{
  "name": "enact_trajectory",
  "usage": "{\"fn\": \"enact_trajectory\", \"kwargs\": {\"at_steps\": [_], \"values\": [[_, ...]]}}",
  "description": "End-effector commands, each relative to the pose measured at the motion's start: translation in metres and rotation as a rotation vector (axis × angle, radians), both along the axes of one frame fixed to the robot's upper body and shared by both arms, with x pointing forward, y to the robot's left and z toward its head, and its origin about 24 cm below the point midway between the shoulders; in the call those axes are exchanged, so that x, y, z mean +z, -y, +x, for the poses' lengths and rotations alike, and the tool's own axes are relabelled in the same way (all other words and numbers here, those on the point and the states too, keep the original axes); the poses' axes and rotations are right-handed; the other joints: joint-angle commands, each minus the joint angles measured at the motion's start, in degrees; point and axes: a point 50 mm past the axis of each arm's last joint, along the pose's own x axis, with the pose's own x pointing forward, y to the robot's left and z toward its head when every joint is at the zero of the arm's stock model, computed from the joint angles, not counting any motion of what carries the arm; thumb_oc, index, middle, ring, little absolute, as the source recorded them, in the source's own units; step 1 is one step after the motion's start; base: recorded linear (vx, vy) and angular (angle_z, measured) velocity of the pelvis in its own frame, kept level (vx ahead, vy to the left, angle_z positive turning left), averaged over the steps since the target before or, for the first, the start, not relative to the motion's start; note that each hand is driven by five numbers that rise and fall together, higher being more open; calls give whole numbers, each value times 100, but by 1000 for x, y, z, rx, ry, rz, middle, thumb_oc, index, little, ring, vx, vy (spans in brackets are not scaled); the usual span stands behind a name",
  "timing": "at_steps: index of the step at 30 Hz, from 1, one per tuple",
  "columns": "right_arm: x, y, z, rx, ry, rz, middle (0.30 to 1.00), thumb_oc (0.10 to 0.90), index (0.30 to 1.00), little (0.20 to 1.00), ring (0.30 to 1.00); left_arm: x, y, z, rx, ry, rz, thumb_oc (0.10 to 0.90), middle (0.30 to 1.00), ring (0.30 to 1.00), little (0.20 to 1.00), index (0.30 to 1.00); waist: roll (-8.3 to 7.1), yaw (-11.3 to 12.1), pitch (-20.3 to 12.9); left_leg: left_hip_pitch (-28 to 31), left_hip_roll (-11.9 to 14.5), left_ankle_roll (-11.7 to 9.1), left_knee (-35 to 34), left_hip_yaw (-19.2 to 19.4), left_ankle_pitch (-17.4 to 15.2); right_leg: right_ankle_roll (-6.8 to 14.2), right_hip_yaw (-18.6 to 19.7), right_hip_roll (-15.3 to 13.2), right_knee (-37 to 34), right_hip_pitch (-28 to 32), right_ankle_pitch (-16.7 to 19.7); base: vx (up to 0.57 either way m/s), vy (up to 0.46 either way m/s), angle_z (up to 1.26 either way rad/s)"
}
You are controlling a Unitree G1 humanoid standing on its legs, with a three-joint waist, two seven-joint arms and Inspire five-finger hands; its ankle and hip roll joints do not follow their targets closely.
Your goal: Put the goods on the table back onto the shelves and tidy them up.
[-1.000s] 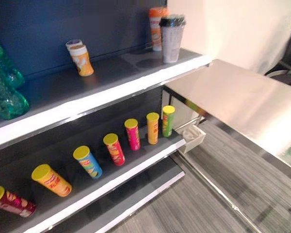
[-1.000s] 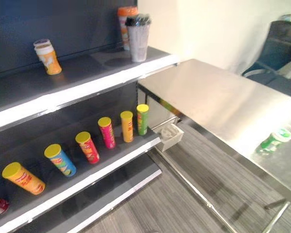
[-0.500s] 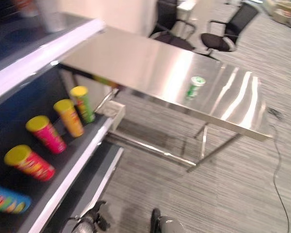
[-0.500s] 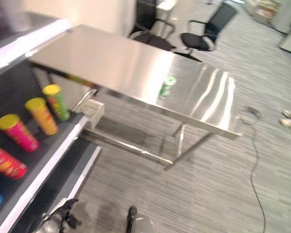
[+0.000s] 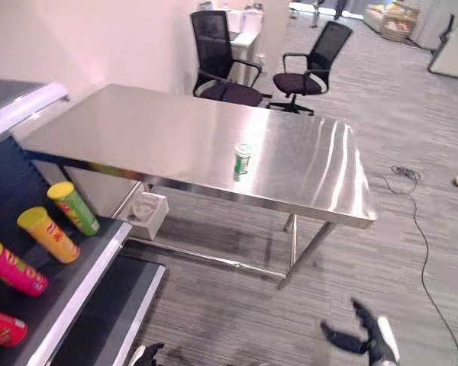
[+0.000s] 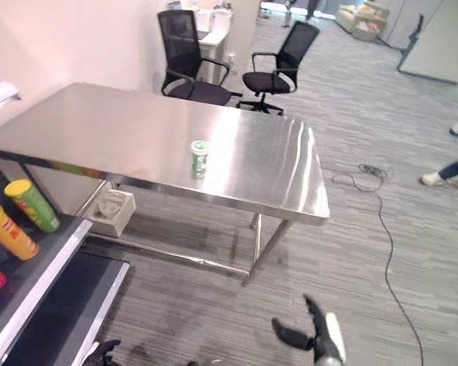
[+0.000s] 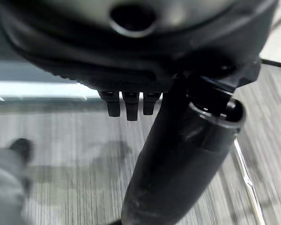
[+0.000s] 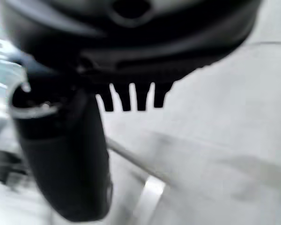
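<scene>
A small green-and-white can [image 5: 243, 162] stands upright near the middle of the steel table [image 5: 160, 130], also visible as the can [image 6: 200, 156] in the right eye view. My right hand [image 5: 364, 340] hangs low over the floor, well short of the table's near right corner, with fingers spread and nothing in it. My left hand [image 5: 146, 354] shows at the lower edge, by the shelf's base. The left hand [image 7: 131, 105] has straight fingers and an extended thumb [image 7: 182, 159] and holds nothing. The right hand [image 8: 131, 98] looks the same.
The dark shelf [image 5: 76, 282] at the left carries several tilted chip cans, among them a green one [image 5: 74, 207] and an orange one [image 5: 49, 234]. A white box [image 5: 146, 213] sits under the table. Two black office chairs [image 5: 221, 61] stand behind it. A person's shoe [image 6: 443, 180] is at the right.
The camera has swung right from the shelves to the steel table, so the whole table and can now show. Both hands have come into view at the lower edge.
</scene>
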Motion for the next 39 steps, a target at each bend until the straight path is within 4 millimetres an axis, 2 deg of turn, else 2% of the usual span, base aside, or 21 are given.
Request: {"fn": "enact_trajectory", "kwargs": {"at_steps": [1, 2, 5, 6, 7, 10, 11, 12, 15, 19, 22, 23, 25, 26, 28, 30, 32, 33, 34, 37, 39], "values": [[59, 2, 25, 116, 296, -133, 900, 800, 900, 900, 900, 7, -1, 17, 55, 123, -4, 800, 900, 900, 900, 900, -174, 194, -111, -545, -856, 455, -281, -852, -607, 1274, 1225, -165, -1144, 808, 638, 71, 33, -74], [91, 0, 32, 204, 404, -228, 900, 800, 900, 900, 900, 5, 4, 12, 31, 118, -21, 800, 900, 900, 900, 900, -92, 228, -112, -506, -1143, 519, -577, -1156, -579, 1274, 1506, -42, -1156, 838, 641, 53, 31, -93], [140, -17, 39, 403, 567, -249, 900, 800, 900, 900, 900, 5, 7, 14, -57, 108, -24, 800, 900, 900, 900, 900, -74, 314, -45, -808, -1350, 547, -815, -1345, -270, 1245, 1641, 3, -1201, 908, 616, 61, -6, -98], [178, -42, 47, 720, 615, -185, 900, 800, 900, 900, 900, 7, 12, 27, -170, 105, -34, 800, 900, 900, 900, 900, -127, 488, 175, -1386, -1434, 514, -871, -1559, -36, 1206, 1743, 99, -1127, 1044, 515, 86, -12, -70], [191, -52, 49, 865, 575, -184, 900, 800, 900, 900, 900, 5, 10, 24, -187, 70, -43, 800, 900, 900, 900, 900, -63, 509, 200, -1280, -1432, 494, -1142, -1517, 13, 1209, 1818, 225, -970, 1067, 410, 132, 34, -34], [208, -64, 48, 993, 580, -225, 900, 800, 900, 900, 900, 4, 15, 22, -211, 54, -65, 800, 900, 900, 900, 900, 3, 423, 92, -1004, -1528, 565, -1417, -1514, 97, 1218, 1959, 288, -801, 1034, 290, 136, 100, -68], [209, -64, 48, 993, 581, -225, 900, 800, 900, 900, 900, 4, 15, 23, -210, 54, -65, 800, 900, 900, 900, 900, 15, 432, 83, -1021, -1511, 561, -1422, -1507, 116, 1213, 1967, 304, -809, 1014, 314, 223, 123, -39], [231, -63, 50, 991, 670, -274, 900, 800, 900, 900, 900, 4, 23, 26, -271, 67, -80, 800, 900, 900, 900, 900, 58, 291, -63, -830, -1564, 599, -1583, -1336, 107, 1265, 2050, 262, -780, 970, 287, 200, 115, 5], [254, -53, 58, 892, 811, -394, 900, 800, 900, 900, 900, 2, 37, 23, -327, 60, -119, 800, 900, 900, 900, 900, 156, 198, -114, -712, -1662, 680, -1611, -1218, -20, 1339, 2196, 190, -743, 941, 242, 151, 128, -25], [273, -39, 68, 668, 1029, -514, 900, 800, 900, 900, 900, 2, 48, 28, -333, 84, -142, 800, 900, 900, 900, 900, 301, 314, -135, -633, -1836, 829, -1643, -1204, -186, 1408, 2248, 25, -581, 925, 105, 150, 143, -9], [280, -38, 66, 605, 1101, -565, 900, 800, 900, 900, 900, 3, 50, 32, -358, 90, -135, 800, 900, 900, 900, 900, 346, 401, -94, -617, -1901, 909, -1646, -1305, -241, 1447, 2121, -77, -163, 789, 44, 83, 70, 14], [280, -36, 67, 577, 1113, -586, 900, 800, 900, 900, 900, 4, 51, 35, -378, 92, -130, 800, 900, 900, 900, 900, 353, 434, -68, -585, -1929, 946, -1646, -1356, -271, 1498, 2045, -122, 147, 654, 130, 66, 57, 27], [283, -36, 69, 546, 1142, -622, 900, 800, 900, 900, 900, 5, 49, 37, -403, 91, -111, 800, 900, 900, 900, 900, 291, 429, 66, -433, -2060, 1057, -1646, -1482, -351, 1688, 1925, -261, 1026, 278, 594, 63, 57, 65], [282, -32, 74, 506, 1150, -605, 900, 800, 900, 900, 900, 6, 48, 41, -441, 93, -90, 800, 900, 900, 900, 900, 355, 416, 260, -232, -2065, 1125, -1646, -1698, -410, 1560, 1885, -201, 2111, -280, 913, 34, 30, 80], [275, -28, 78, 493, 1135, -519, 900, 800, 900, 900, 900, 7, 48, 44, -465, 98, -86, 800, 900, 900, 900, 900, 353, 421, 286, -169, -2084, 1090, -1646, -1784, -472, 1463, 1945, -271, 2229, -490, 779, 67, -26, 81], [273, -26, 79, 489, 1129, -475, 900, 800, 900, 900, 900, 7, 48, 44, -472, 98, -86, 800, 900, 900, 900, 900, 349, 416, 282, -184, -2084, 1067, -1646, -1812, -479, 1434, 1966, -312, 2092, -562, 737, 53, -61, 53], [266, -19, 81, 469, 1107, -381, 900, 800, 900, 900, 900, 8, 51, 48, -490, 107, -90, 800, 900, 900, 900, 900, 396, 395, 285, -218, -2055, 993, -1646, -1938, -523, 1431, 2054, -363, 1496, -622, 579, 122, -247, 35], [247, -2, 80, 391, 1041, -239, 900, 800, 900, 900, 900, 8, 48, 48, -492, 105, -80, 800, 900, 900, 900, 900, 310, 183, 181, -165, -2161, 872, -1646, -2248, -709, 1769, 2830, -247, -618, -400, 1114, 236, -432, 120], [236, 2, 82, 374, 1004, -182, 900, 800, 900, 900, 900, 8, 46, 46, -497, 100, -70, 800, 900, 900, 900, 900, 264, 168, 95, -107, -2143, 849, -1646, -2284, -783, 1819, 2909, -348, -1077, -297, 1273, 235, -433, 107], [225, 5, 79, 362, 963, -114, 900, 800, 900, 900, 900, 6, 43, 40, -477, 80, -64, 800, 900, 900, 900, 900, 177, 197, -65, -32, -2122, 826, -1646, -2294, -802, 1832, 2874, -471, -1325, -50, 1348, 85, -168, 34], [220, 8, 80, 358, 940, -80, 900, 800, 900, 900, 900, 4, 44, 36, -446, 75, -71, 800, 900, 900, 900, 900, 163, 263, -195, 52, -1966, 743, -1646, -2239, -784, 1809, 2791, -468, -1438, 127, 1347, 79, -190, 60]]}}
